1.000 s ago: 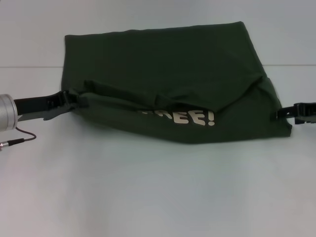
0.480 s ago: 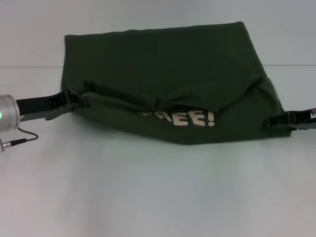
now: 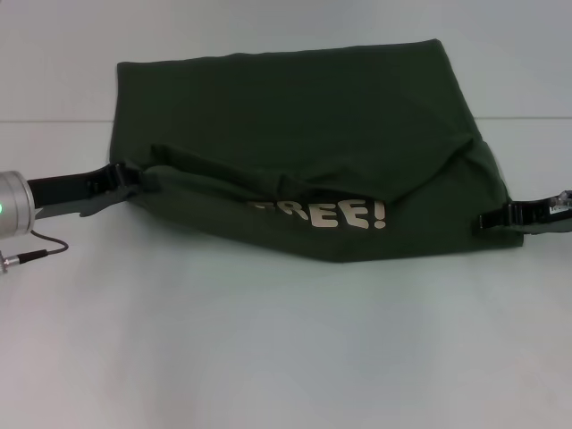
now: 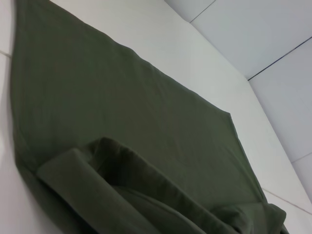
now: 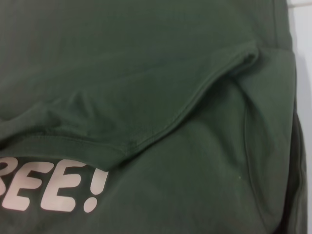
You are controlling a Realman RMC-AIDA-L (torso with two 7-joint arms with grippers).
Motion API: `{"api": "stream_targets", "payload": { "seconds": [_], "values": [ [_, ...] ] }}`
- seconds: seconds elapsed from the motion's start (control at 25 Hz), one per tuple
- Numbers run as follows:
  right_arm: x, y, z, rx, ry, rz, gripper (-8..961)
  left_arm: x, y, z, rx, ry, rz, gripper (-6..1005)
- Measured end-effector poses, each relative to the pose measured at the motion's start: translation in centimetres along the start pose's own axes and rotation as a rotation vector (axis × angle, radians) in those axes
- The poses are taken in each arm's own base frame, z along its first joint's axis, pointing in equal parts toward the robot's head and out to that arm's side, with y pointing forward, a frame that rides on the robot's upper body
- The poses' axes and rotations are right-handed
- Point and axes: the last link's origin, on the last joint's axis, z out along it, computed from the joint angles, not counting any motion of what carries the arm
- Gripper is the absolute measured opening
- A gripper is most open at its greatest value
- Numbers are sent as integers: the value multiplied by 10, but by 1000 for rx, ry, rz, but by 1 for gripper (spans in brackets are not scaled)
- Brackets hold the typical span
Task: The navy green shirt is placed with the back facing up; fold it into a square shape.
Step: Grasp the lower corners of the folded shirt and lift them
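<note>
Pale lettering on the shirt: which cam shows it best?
Right wrist view: the lettering is large and sharp there, its start cut by the picture edge, under a folded flap of the shirt. The head view shows it small, partly tucked under the fold. The left wrist view shows only plain fabric.

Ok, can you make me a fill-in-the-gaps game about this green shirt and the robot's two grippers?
1. The navy green shirt lies on a ____ table.
2. The pale letters on the shirt end with an ____ mark.
3. The left gripper is at the shirt's ____ edge.
4. The right gripper is at its ____ edge.

Missing words: white; exclamation; left; right
</note>
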Motion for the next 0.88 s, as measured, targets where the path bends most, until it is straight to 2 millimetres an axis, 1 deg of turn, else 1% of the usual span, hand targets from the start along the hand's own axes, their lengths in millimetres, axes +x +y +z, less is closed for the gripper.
{"api": "stream_targets", "payload": {
  "seconds": [0.16,0.4,0.6,0.68,0.8,0.88],
  "values": [
    [0,0,0,-1,1,-3,696,0,0,0,3,3,0,78],
    [-1,-2,-2,5,-3,0,447,1,0,0,5,5,-1,85],
    [-1,-5,-4,5,-6,11,204,1,-1,-1,6,6,-1,91],
    [-1,-6,-7,-1,-8,18,136,1,-1,-2,2,3,1,94],
    [-1,-10,-17,-18,-13,21,35,1,0,-6,-7,-18,20,97],
    [1,-13,-25,-26,-19,23,34,2,-1,-9,-6,-30,32,100]
  ]
}}
